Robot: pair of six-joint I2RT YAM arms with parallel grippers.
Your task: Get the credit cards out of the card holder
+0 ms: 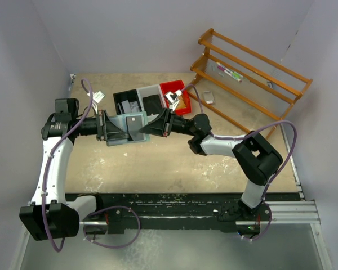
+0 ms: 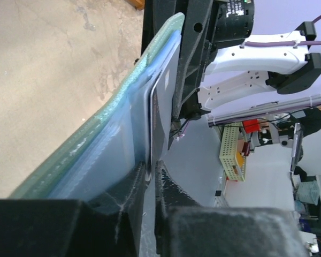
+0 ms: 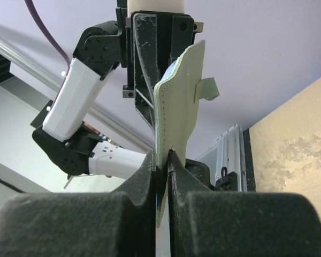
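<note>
The card holder (image 1: 124,130) hangs open in the air above the desk (image 1: 158,163), held between the two arms. A grey card (image 2: 163,107) lies against its clear pages (image 2: 112,155), on the left arm's side. I think the step now is pulling this card out.

The left jaws are almost together. The thin edge of the card sits right in the small gap, so they seem to pinch it. The right jaws are pressed tight on the green cover (image 3: 176,118), below its snap tab (image 3: 206,88).

Next, the left arm should pull straight back along the card, while the right arm holds the cover firm. If the pinch has also caught a clear page, the whole holder may get tugged too.
</note>
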